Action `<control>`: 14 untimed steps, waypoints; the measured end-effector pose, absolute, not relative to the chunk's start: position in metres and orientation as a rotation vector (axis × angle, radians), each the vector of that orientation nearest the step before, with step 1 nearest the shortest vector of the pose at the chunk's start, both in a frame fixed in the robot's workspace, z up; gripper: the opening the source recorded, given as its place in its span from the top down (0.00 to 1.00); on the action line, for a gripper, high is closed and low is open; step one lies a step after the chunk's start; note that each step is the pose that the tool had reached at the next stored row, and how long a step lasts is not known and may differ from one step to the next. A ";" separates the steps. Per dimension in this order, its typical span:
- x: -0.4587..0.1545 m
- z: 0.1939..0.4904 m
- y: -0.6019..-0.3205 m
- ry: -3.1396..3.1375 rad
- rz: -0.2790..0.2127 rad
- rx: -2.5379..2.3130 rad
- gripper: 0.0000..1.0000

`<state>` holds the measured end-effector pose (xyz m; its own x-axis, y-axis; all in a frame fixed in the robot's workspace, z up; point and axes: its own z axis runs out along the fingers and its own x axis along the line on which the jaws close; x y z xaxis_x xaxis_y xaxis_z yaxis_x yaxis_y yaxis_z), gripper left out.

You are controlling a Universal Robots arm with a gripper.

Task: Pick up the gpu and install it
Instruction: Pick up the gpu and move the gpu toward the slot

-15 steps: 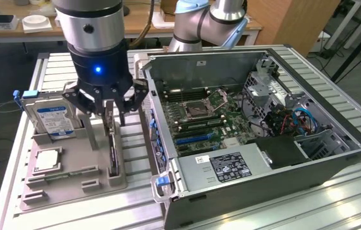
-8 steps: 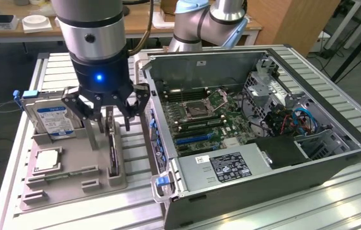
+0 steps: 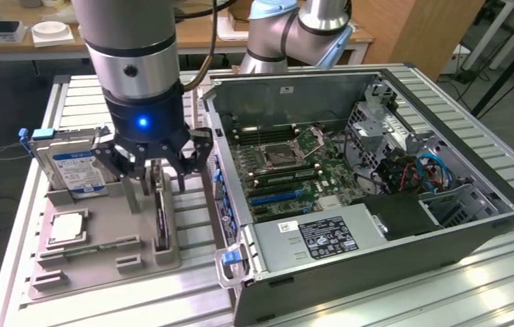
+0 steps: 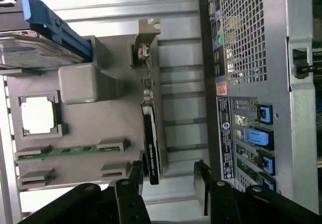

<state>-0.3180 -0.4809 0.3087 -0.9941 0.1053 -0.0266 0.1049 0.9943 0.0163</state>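
Observation:
The gpu (image 3: 161, 212) stands on its long edge in a slot of the grey holder tray (image 3: 102, 276), just beside the open computer case (image 3: 393, 225). In the wrist view the gpu (image 4: 151, 151) is a thin dark card with its pale metal bracket (image 4: 146, 45) at the far end. My gripper (image 3: 153, 178) hangs directly over the card, open, one finger on each side of it. The gripper (image 4: 168, 183) has its two dark fingertips (image 4: 136, 176) spread around the card's near end, without touching it.
The tray also holds a silver hard drive with a blue label (image 3: 75, 170), a square processor (image 3: 66, 228) and a green memory stick (image 4: 68, 151). Inside the case the motherboard (image 3: 294, 160) lies exposed, with a blue slot (image 3: 280, 197). A second arm (image 3: 284, 34) stands behind.

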 end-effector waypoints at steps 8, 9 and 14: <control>-0.327 0.294 -0.481 3.110 0.023 0.164 0.47; -0.328 0.292 -0.481 3.110 0.023 0.164 0.47; -0.330 0.283 -0.481 3.110 0.023 0.164 0.47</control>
